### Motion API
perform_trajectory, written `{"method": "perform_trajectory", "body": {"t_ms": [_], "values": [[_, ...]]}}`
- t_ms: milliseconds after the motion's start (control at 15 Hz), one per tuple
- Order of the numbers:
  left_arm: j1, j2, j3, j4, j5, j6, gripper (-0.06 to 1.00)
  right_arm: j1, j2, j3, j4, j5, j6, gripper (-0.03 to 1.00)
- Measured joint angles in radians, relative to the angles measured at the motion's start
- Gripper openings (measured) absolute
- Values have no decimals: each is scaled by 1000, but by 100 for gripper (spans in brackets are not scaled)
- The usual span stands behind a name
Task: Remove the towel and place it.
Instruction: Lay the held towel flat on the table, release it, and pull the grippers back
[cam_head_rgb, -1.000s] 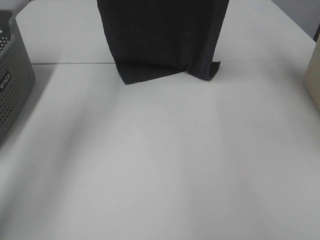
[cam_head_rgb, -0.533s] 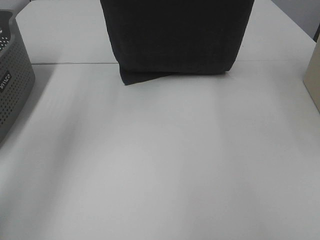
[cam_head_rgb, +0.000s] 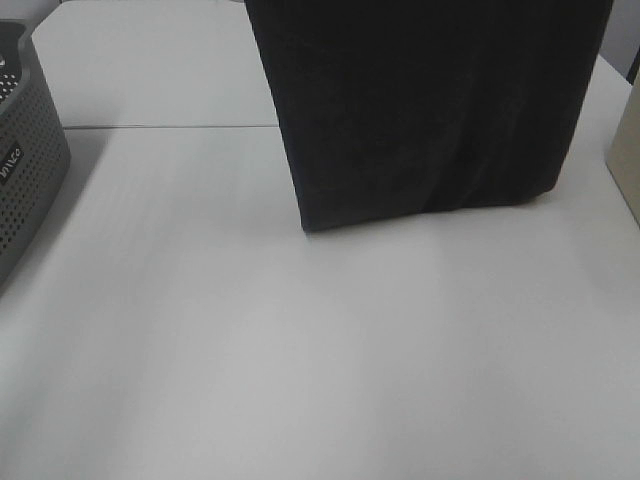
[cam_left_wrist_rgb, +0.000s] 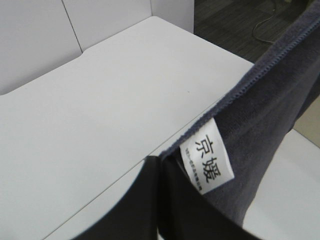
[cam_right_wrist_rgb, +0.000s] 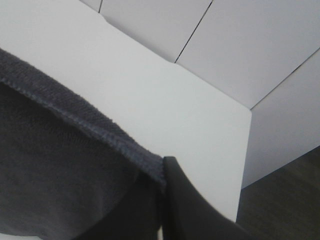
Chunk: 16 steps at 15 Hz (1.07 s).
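Seen from the high camera, the towel (cam_head_rgb: 430, 110) hangs like a dark curtain over the far right part of the white table (cam_head_rgb: 300, 350). Its top runs out of view and its lower hem sits low over the tabletop, lower on the left than towards the right edge; whether that hem brushes the surface or hangs just clear I cannot tell from here. A grey perforated basket (cam_head_rgb: 30, 170) stands at the left edge, well apart from the cloth, and a pale boxy thing (cam_head_rgb: 628, 150) shows at the right edge. At the left wrist, the left gripper (cam_left_wrist_rgb: 160, 167) has its dark fingers pressed together on the towel's hemmed edge, just beside a white sewn-in label (cam_left_wrist_rgb: 207, 162) with printed characters. At the right wrist, the right gripper (cam_right_wrist_rgb: 164, 172) is likewise pinched tight on the hem, the cloth drooping away from it.
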Motion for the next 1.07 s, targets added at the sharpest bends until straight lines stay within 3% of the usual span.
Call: {"method": "perform_trajectory", "body": {"t_ms": [67,133,267,333,533,933,1067], "values": [[-8,0,0,30,10,-7,0,0,-60,128,19,-1,0,1],[-22,-8,26,44,17,-15,0,-7,-204,417,44,-3,0,1],[-63,-49,157,53,23,-18,0,-9,-319,675,38,-5,0,1],[-74,-64,196,58,24,-18,0,-10,-350,729,32,-4,0,1],[-130,-215,523,76,10,-37,0,-12,-491,903,27,-4,0,1],[-136,-656,1052,44,-77,-200,0,-12,-629,977,223,-3,19,1],[-137,-783,1211,28,-86,-277,0,-9,-708,1160,306,0,20,1]]}}
